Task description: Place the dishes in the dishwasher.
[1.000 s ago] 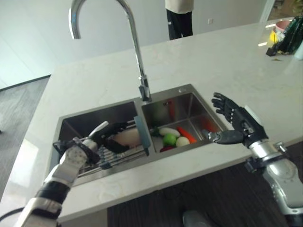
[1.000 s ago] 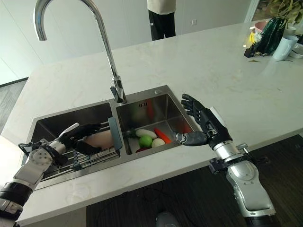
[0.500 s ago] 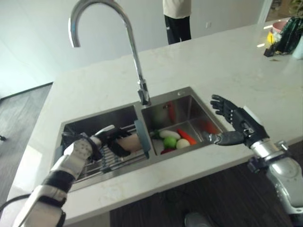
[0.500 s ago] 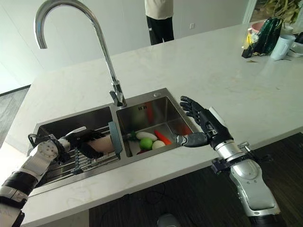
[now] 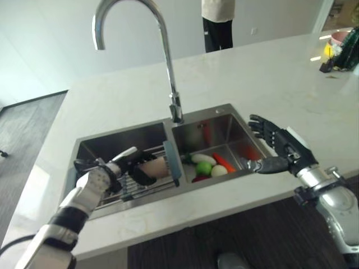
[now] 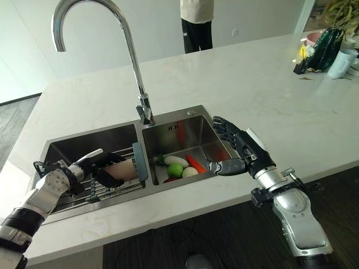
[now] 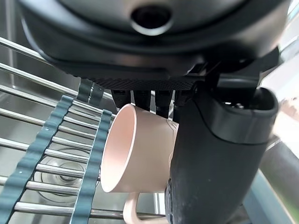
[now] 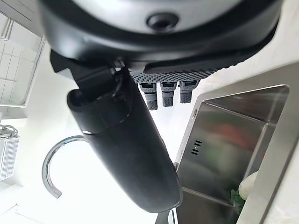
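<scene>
In the left basin of the sink [image 6: 185,116], over the wire rack [image 7: 42,154], left hand [image 6: 98,168] curled round a pink cup [image 7: 135,154], not yet lifted, right hand [image 6: 241,151] spread wide above vegetables [image 6: 179,165] in the right basin.

Since a second ago the left hand [image 5: 120,168] has closed further round the pink cup [image 7: 135,149] on the rack [image 6: 112,188], sliding slightly toward three o'clock, nearer the sink divider.
</scene>
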`<state>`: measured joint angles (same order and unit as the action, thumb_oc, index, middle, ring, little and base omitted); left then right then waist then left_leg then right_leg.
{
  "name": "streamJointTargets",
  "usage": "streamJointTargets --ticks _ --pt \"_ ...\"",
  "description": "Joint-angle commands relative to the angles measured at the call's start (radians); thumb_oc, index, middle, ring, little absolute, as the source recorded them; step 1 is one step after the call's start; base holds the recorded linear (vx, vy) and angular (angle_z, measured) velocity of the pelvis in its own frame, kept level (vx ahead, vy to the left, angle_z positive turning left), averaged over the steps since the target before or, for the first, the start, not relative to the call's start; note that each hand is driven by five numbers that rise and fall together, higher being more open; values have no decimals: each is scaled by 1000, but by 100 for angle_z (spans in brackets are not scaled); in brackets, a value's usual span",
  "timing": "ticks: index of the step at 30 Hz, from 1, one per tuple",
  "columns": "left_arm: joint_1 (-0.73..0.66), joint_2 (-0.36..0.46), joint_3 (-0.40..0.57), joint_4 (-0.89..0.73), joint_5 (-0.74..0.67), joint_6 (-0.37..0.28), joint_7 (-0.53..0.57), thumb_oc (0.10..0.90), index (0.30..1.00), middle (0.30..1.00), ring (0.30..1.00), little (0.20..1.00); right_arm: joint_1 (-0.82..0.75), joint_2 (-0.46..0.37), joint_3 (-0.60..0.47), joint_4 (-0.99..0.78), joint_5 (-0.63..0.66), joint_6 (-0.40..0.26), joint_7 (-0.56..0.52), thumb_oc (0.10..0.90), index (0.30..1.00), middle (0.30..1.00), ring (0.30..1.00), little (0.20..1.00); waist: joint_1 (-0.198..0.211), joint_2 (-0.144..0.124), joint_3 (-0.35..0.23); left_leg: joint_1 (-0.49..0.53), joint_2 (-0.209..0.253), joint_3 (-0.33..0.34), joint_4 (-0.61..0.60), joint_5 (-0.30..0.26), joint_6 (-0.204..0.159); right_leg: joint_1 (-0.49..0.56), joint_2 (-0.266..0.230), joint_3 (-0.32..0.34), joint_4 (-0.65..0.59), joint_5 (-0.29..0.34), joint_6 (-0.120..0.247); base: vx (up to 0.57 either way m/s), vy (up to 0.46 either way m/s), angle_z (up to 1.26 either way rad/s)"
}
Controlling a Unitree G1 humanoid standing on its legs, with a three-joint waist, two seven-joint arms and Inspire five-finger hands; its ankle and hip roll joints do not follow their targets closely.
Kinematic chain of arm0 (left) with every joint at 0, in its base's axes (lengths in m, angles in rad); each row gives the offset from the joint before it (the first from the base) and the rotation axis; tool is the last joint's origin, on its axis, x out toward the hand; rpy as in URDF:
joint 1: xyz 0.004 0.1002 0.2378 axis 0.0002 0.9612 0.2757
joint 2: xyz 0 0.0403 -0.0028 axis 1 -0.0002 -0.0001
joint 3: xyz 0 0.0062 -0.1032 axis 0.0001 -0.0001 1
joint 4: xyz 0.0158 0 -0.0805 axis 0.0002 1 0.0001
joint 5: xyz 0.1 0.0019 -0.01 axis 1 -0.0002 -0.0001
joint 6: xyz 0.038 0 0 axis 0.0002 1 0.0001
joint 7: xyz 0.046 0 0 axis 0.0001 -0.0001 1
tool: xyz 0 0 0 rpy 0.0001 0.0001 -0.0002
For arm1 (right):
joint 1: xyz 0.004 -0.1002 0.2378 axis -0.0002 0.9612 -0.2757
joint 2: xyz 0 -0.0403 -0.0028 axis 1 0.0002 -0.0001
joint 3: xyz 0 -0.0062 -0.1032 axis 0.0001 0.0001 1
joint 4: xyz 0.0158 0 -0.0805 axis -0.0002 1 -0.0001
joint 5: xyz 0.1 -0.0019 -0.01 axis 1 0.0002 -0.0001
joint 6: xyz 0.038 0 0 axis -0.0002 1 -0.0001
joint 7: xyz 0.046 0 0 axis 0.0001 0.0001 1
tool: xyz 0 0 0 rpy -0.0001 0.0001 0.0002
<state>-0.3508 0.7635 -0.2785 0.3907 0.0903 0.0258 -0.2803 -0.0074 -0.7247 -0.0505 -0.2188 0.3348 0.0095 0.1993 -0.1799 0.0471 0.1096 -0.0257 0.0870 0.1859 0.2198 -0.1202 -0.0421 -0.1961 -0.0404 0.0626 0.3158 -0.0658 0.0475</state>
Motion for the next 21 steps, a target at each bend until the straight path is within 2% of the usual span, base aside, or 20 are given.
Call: streamJointTargets --ticks 1,5,7,8,10,14,17,18,21 --pt "-61 90 148 -72 -30 -119 189 400 300 300 300 300 -69 -1 -83 -64 12 -110 -38 800 900 900 900 900 24 -22 -34 -24 41 -45 80 -98 -28 85 -62 -30 -16 -76 105 0 0 0" --pt "1 88 292 -188 -84 -195 311 400 300 300 300 300 -54 21 -100 -79 -6 -105 -54 800 900 900 900 900 45 -28 -37 -33 36 -62 80 -97 -30 86 -69 -43 -16 -81 102 -7 -18 14" --pt "37 73 364 -260 -102 -216 349 400 300 300 300 300 -46 38 -109 -88 -14 -104 -58 800 900 900 900 900 53 -32 -38 -36 35 -70 80 -97 -31 87 -72 -48 -16 -84 100 -15 -31 15" --pt "73 56 422 -318 -102 -243 397 400 300 300 300 300 -40 54 -118 -95 -24 -102 -64 800 900 900 900 900 65 -35 -38 -39 34 -78 80 -96 -32 88 -76 -55 -16 -86 99 -29 -39 13" --pt "125 34 481 -376 -111 -282 452 400 300 300 300 300 -32 70 -125 -109 -35 -98 -73 800 900 900 900 900 78 -38 -38 -43 33 -86 80 -94 -33 89 -80 -62 -16 -89 97 -30 -39 16" --pt "217 -23 574 -481 -181 -418 540 400 300 300 300 300 -11 102 -144 -144 -47 -105 -110 800 900 900 900 900 94 -43 -43 -49 31 -103 80 -90 -34 92 -83 -74 -16 -95 92 -14 -43 14" --pt "265 -98 618 -608 -260 -503 474 400 300 300 300 300 -4 144 -161 -181 -63 -120 -153 800 900 900 900 900 111 -47 -47 -53 34 -113 80 -86 -38 97 -86 -89 -16 -101 87 -2 -88 15" --pt "285 -126 632 -669 -278 -524 455 400 300 300 300 300 -3 160 -173 -204 -80 -144 -200 800 900 900 900 900 120 -48 -47 -54 37 -117 80 -83 -41 100 -87 -97 -16 -103 83 -30 -127 17" --pt "308 -172 637 -732 -322 -562 431 400 300 300 300 300 -15 194 -182 -221 -82 -193 -296 800 900 900 900 900 140 -48 -46 -55 50 -122 80 -76 -50 104 -88 -118 -16 -107 76 -40 -122 18"
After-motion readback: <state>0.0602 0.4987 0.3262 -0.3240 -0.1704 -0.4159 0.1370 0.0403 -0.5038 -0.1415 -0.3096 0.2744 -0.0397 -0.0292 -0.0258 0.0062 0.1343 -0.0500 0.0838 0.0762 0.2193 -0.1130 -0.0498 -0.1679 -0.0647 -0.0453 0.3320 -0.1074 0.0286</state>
